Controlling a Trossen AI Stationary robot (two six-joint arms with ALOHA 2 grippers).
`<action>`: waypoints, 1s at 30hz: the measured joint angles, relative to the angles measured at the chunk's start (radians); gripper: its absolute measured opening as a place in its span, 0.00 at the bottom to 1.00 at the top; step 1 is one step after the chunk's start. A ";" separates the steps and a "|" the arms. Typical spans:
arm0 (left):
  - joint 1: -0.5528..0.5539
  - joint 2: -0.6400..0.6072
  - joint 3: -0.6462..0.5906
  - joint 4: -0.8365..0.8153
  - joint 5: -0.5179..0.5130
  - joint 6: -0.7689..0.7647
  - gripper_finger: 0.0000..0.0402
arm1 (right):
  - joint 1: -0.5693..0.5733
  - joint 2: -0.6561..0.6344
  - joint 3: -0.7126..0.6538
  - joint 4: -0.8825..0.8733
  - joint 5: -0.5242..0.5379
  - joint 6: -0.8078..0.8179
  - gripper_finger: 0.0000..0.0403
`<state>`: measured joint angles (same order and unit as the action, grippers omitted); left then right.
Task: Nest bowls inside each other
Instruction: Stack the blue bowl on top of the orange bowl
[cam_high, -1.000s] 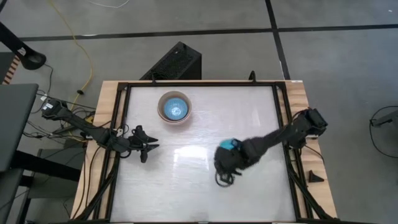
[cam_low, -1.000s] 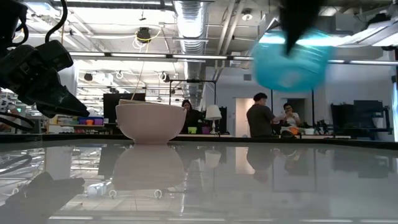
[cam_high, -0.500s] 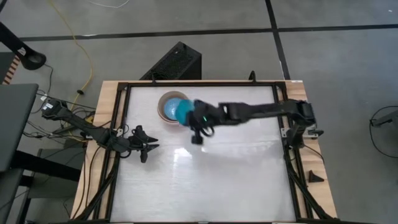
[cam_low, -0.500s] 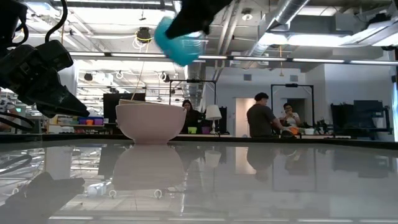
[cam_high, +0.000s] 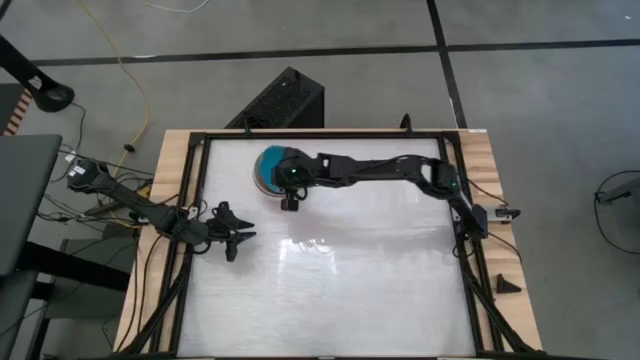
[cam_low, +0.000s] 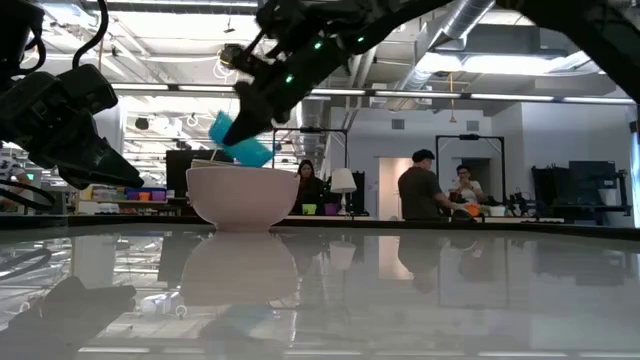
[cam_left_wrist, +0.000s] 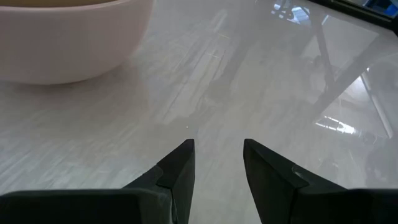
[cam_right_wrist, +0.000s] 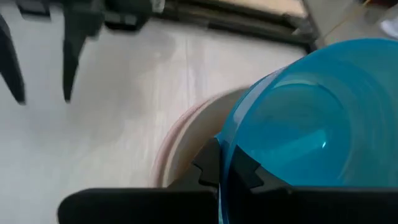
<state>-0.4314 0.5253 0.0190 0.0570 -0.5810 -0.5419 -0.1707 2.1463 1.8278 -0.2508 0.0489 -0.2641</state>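
A teal-blue bowl (cam_high: 268, 164) hangs tilted just over a stack of bowls at the table's far left. The stack's outer bowl is pale pink-white (cam_low: 243, 195) and stands on its base; the stack's rims (cam_right_wrist: 181, 138) show under the teal bowl (cam_right_wrist: 311, 124). My right gripper (cam_high: 290, 178) reaches across from the right and is shut on the teal bowl (cam_low: 240, 141). My left gripper (cam_high: 240, 238) waits open at the table's left, nearer than the stack, pointing right past the pale bowl (cam_left_wrist: 62, 37) with nothing between its fingers (cam_left_wrist: 180, 162). My right gripper pinches the teal bowl's rim (cam_right_wrist: 229, 149) on the side toward the table's right, one finger (cam_right_wrist: 208, 167) outside the wall and one (cam_right_wrist: 247, 169) inside. The fingers come slanting down from the right. The bowl is lifted clear and tilted above the stack.
A black box (cam_high: 280, 100) stands on the floor beyond the far edge. Black rails (cam_high: 320, 135) frame the table. White tabletop (cam_high: 350, 290) lies bare toward the near and right sides. People (cam_low: 420, 185) stand in the room behind.
My right gripper has swung with the teal bowl from the table's middle right toward the far left, rolling its wrist, and now holds the bowl over the stack, tilted. It has stayed shut on the bowl.
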 joint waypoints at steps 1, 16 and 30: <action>0.000 0.000 0.000 0.001 0.000 0.000 0.31 | 0.000 0.018 0.025 -0.020 0.001 -0.006 0.06; 0.000 0.000 0.000 -0.001 0.000 0.000 0.31 | -0.002 0.093 0.127 -0.190 0.124 -0.031 0.25; 0.000 0.000 0.000 -0.002 -0.001 0.000 0.31 | -0.008 0.097 0.171 -0.287 0.135 0.020 0.54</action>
<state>-0.4313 0.5255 0.0193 0.0555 -0.5816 -0.5419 -0.1791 2.2433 1.9991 -0.5378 0.1841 -0.2440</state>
